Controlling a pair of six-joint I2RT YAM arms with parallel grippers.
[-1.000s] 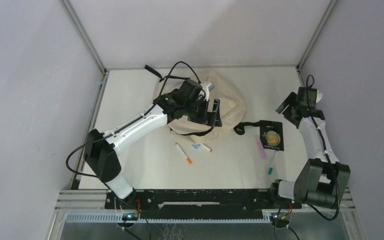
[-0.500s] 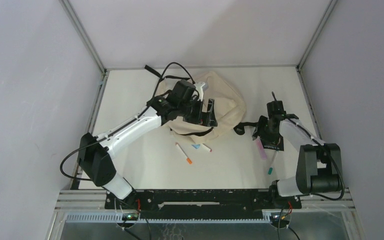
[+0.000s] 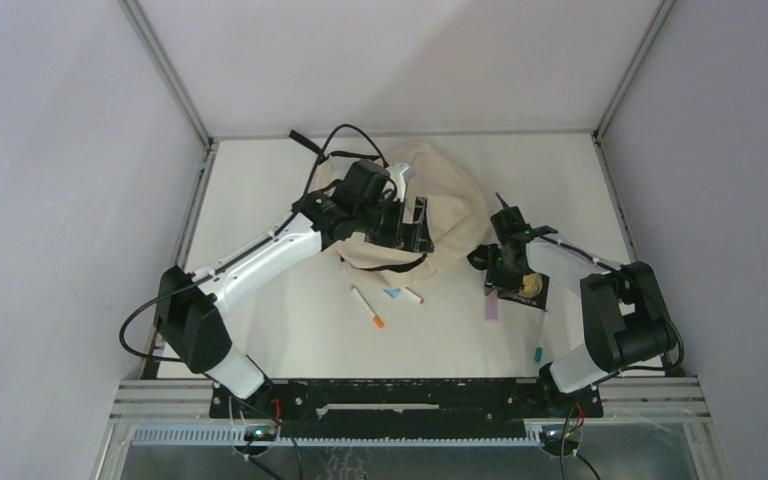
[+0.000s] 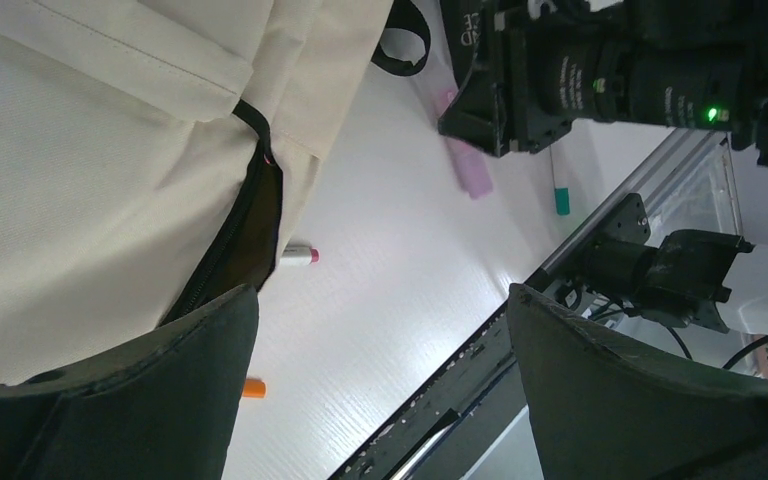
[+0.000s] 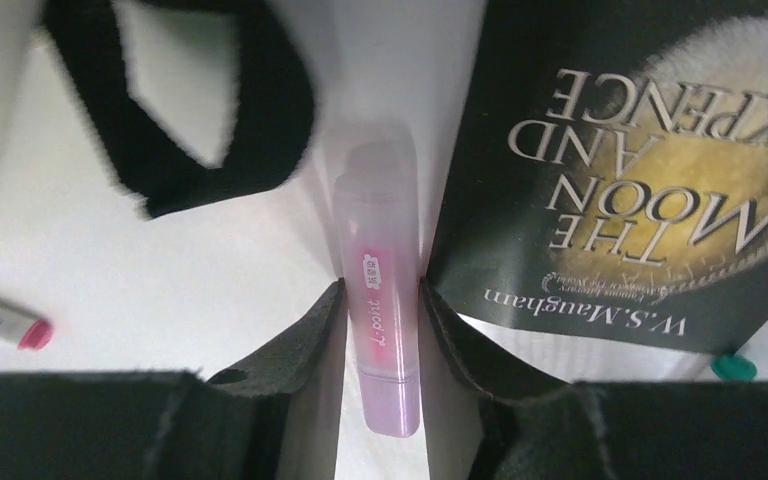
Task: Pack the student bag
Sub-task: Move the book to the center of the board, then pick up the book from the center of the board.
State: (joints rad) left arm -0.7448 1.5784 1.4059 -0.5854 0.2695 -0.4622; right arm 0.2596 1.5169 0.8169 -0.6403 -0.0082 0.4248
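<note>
A cream fabric backpack (image 3: 455, 215) with black trim lies slumped on the far middle of a white table (image 3: 260, 200). The left gripper (image 3: 415, 225) hangs over the backpack's near side with its two fingers spread wide apart, holding nothing. In the left wrist view, a black zipper opening (image 4: 250, 230) gapes along the lower edge of the backpack, beyond the tip of the left-hand finger.

Just right of the backpack, the right gripper (image 5: 380, 340) points down at the table. Its fingers press against both sides of a translucent pink tube (image 5: 380, 290), clamping it. The tube lies right against the edge of a dark paperback book (image 5: 650, 170) titled "The Moon and Sixpence". A black strap loop (image 5: 210, 110) from the backpack lies on the tube's other side.

In front of the backpack lie a white marker with an orange tip (image 3: 367, 307) and a shorter marker with a pink cap (image 3: 413, 295), apart from each other. A teal-capped pen (image 3: 538, 353) lies nearer the right arm's base.
</note>
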